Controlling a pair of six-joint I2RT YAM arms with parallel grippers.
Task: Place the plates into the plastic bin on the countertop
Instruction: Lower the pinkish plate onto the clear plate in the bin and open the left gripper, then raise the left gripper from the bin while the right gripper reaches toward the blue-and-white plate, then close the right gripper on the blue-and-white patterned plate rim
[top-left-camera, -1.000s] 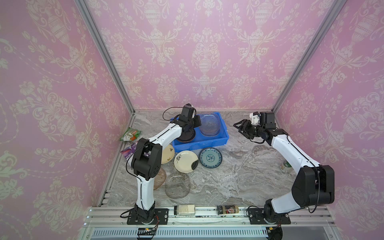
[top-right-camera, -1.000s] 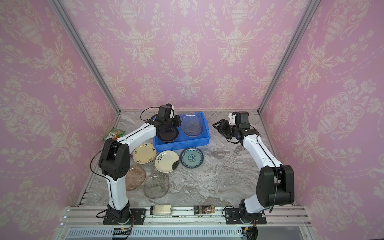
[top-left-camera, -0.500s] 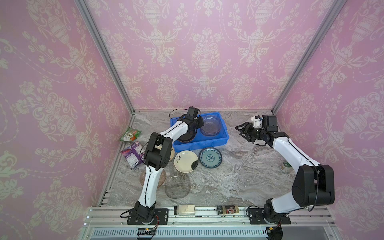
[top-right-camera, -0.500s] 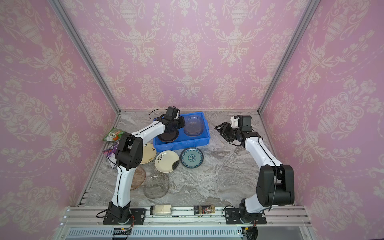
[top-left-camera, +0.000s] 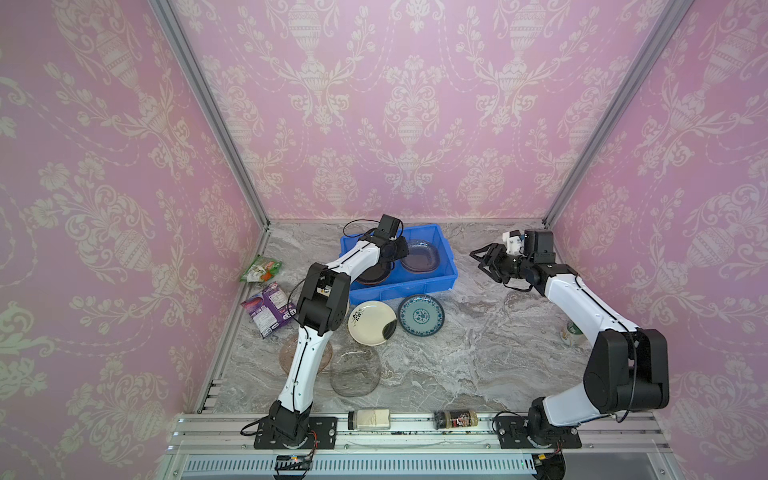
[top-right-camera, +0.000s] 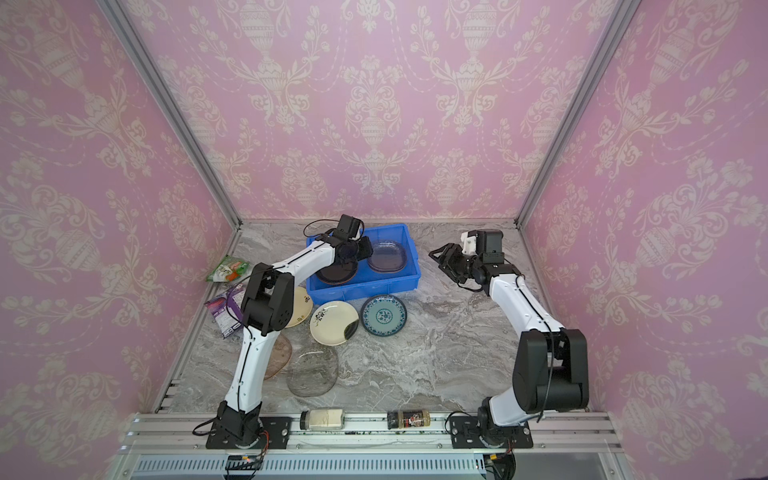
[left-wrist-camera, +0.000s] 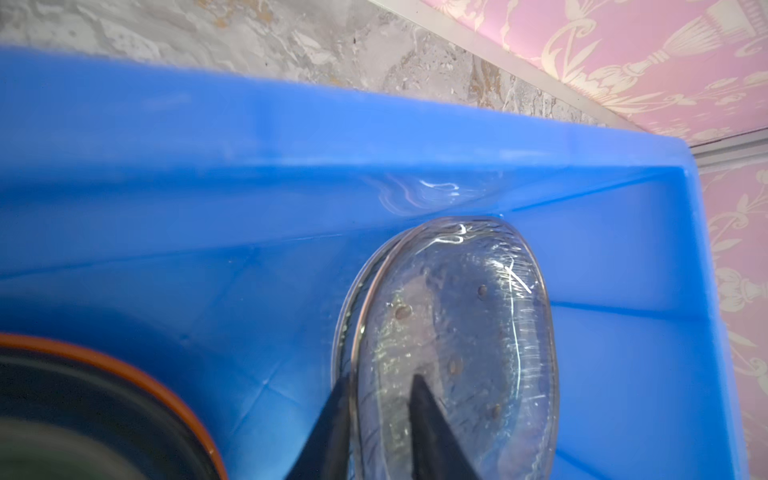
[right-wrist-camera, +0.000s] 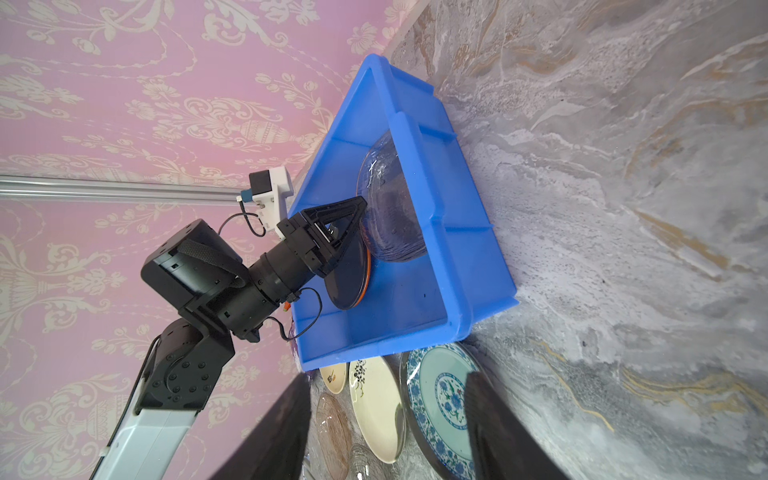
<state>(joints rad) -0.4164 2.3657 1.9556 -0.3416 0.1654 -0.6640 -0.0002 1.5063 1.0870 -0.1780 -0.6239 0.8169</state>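
Left pincer (left-wrist-camera: 380, 380): we see its two dark fingers narrowly parted astride the rim of the clear glass plate (left-wrist-camera: 457, 324). One finger is outside the rim and one over the plate's inside, and the gap is wider than the glass edge.
Clear glass plate: it lies flat in the right half of the blue plastic bin (top-left-camera: 415, 286), upper middle of both top views, directly under the left pincer's tips.
Black plate (top-left-camera: 372, 274): it sits in the bin's left half on an orange plate (left-wrist-camera: 137, 370), whose rim we see around it. It is just beside the left pincer and partly covered by the left arm (top-left-camera: 357, 257).
Right pincer (top-left-camera: 478, 262): wide open and holding nothing, it is above the countertop (top-left-camera: 478, 353), right of centre in both top views. Its tips point toward the bin, well apart from every plate.
Teal-patterned plate (top-left-camera: 420, 314): on the countertop just below the bin's front wall, centre of frame.
Cream floral plate (top-left-camera: 370, 322): just left of the teal one.
Second cream plate (top-right-camera: 301, 305): further left, half hidden by the left arm's elbow.
Brown glass plate (top-left-camera: 289, 353): lower left of centre, with the left arm crossing over it.
Grey glass plate (top-left-camera: 355, 372): just right of the brown one.
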